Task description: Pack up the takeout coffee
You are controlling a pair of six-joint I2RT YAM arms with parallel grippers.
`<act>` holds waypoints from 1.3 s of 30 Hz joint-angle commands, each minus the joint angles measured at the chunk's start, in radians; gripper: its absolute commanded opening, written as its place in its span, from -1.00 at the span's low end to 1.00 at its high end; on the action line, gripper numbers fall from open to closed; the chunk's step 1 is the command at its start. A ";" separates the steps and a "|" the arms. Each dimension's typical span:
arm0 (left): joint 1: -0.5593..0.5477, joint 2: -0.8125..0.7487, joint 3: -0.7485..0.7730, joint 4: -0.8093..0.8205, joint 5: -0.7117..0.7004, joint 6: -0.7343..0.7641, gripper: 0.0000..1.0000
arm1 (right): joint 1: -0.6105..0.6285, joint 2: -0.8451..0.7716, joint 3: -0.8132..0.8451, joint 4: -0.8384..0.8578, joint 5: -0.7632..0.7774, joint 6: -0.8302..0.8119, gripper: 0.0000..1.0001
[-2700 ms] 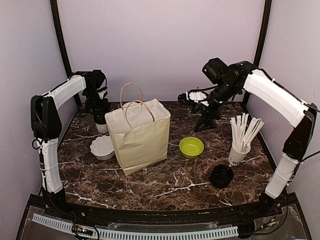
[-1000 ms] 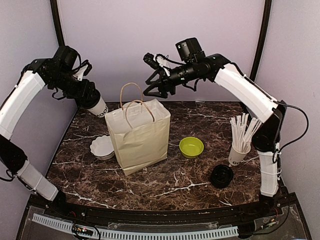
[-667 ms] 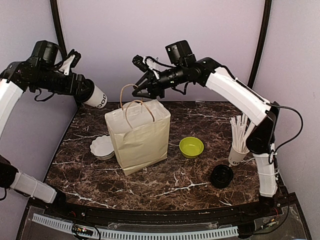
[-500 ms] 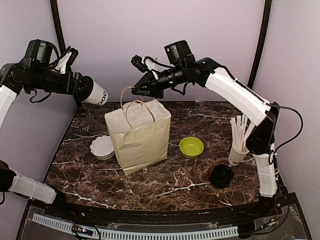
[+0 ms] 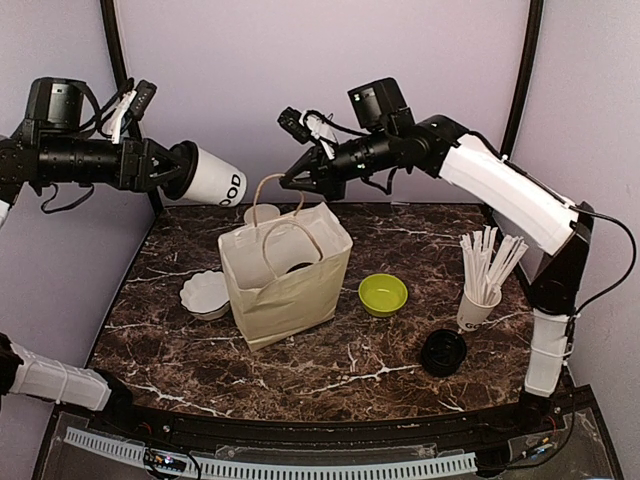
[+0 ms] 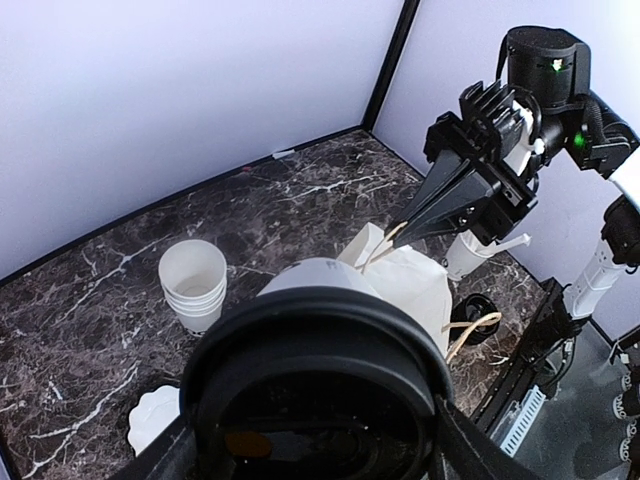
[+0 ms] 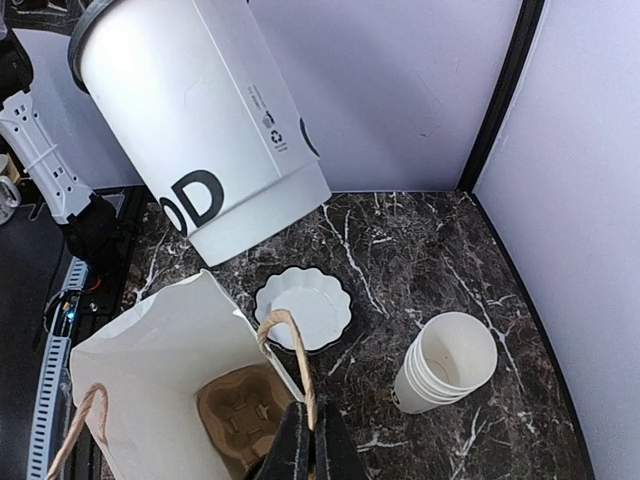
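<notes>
left pincer (image 5: pixel 183 170) clamped round the lid end of a takeout coffee cup (image 5: pixel 215 178), cup lying sideways in the air, up and left of the brown paper bag (image 5: pixel 285 295), not touching it. right pincer (image 5: pixel 291 181) closed tight on one bag handle (image 7: pixel 300 350), above the bag mouth. bag stands open on the table (image 5: pixel 330 370), cardboard cup carrier (image 7: pixel 245 410) inside. stack of empty white cups (image 7: pixel 448 365) behind the bag, scalloped white dish (image 5: pixel 205 293) left of it, lime-green bowl (image 5: pixel 383 294) right of it.
</notes>
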 commanded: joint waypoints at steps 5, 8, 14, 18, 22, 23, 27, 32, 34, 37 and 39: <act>-0.052 -0.038 -0.034 0.025 0.089 -0.023 0.12 | 0.019 -0.100 -0.118 0.035 -0.068 0.030 -1.00; -0.059 -0.052 -0.034 0.020 0.083 -0.030 0.13 | 0.024 -0.127 -0.169 0.012 -0.098 -0.008 -1.00; -0.092 -0.066 -0.034 0.015 0.120 -0.071 0.08 | 0.030 -0.154 -0.182 -0.127 -0.091 -0.119 -1.00; -0.115 -0.088 -0.063 0.015 0.130 -0.076 0.07 | 0.035 -0.141 -0.109 -0.191 -0.073 -0.103 -1.00; -0.126 -0.120 -0.116 0.028 0.143 -0.071 0.07 | 0.038 -0.130 -0.033 -0.167 0.001 -0.022 -1.00; -0.127 -0.129 -0.127 0.033 0.147 -0.071 0.07 | 0.040 -0.135 -0.033 -0.151 0.021 0.001 -1.00; -0.131 -0.138 -0.180 0.052 0.172 -0.066 0.07 | 0.092 -0.167 -0.096 -0.116 0.093 0.030 -1.00; -0.156 -0.120 -0.191 0.066 0.190 -0.057 0.06 | 0.155 -0.175 -0.159 -0.110 0.181 0.034 -1.00; -0.172 -0.111 -0.186 0.066 0.192 -0.051 0.06 | 0.167 -0.173 -0.147 -0.101 0.214 0.045 -1.00; -0.199 -0.096 -0.185 0.061 0.176 -0.045 0.06 | 0.180 -0.176 -0.107 -0.090 0.235 0.077 -1.00; -0.217 -0.089 -0.195 0.060 0.151 -0.038 0.06 | 0.189 -0.184 -0.096 -0.085 0.237 0.094 -1.00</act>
